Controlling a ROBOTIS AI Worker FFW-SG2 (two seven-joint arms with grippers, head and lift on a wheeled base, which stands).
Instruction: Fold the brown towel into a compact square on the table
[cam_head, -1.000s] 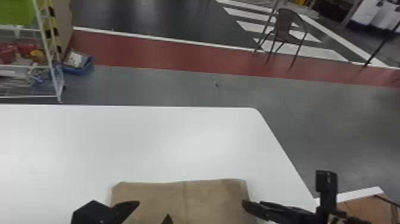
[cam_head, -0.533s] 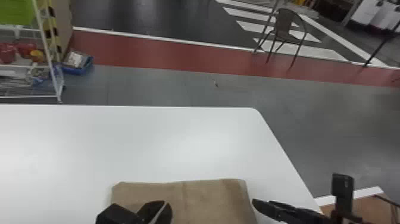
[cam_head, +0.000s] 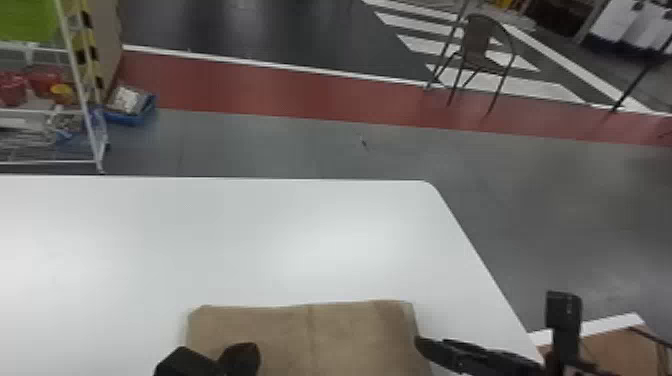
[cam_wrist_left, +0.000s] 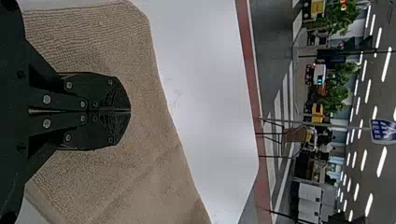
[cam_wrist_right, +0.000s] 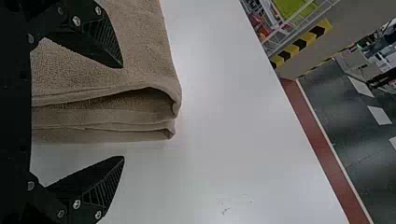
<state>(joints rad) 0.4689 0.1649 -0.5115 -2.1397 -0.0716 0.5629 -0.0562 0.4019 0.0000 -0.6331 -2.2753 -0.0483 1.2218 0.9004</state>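
Note:
The brown towel (cam_head: 310, 330) lies folded in layers at the table's near edge. Over its left part is my left gripper (cam_head: 235, 357); in the left wrist view the left gripper (cam_wrist_left: 130, 111) is shut above the towel (cam_wrist_left: 140, 186), with no cloth visible between its fingers. At the towel's right side is my right gripper (cam_head: 455, 352). The right wrist view shows the right gripper (cam_wrist_right: 123, 112) open, one finger over the towel (cam_wrist_right: 140, 51), the other past its layered edge over bare tabletop. The stacked folds lie between the two fingers, not pinched.
The white table (cam_head: 300, 240) extends beyond the towel, its right edge slanting near my right arm. A wire shelf (cam_head: 80, 100) stands on the floor past the table at the left, and a chair (cam_head: 477, 50) stands far back on the right.
My left gripper has shut and shifted right overall, slipping back left slightly in the last half second. The right gripper moved right, then a little back left. The towel looks unmoved.

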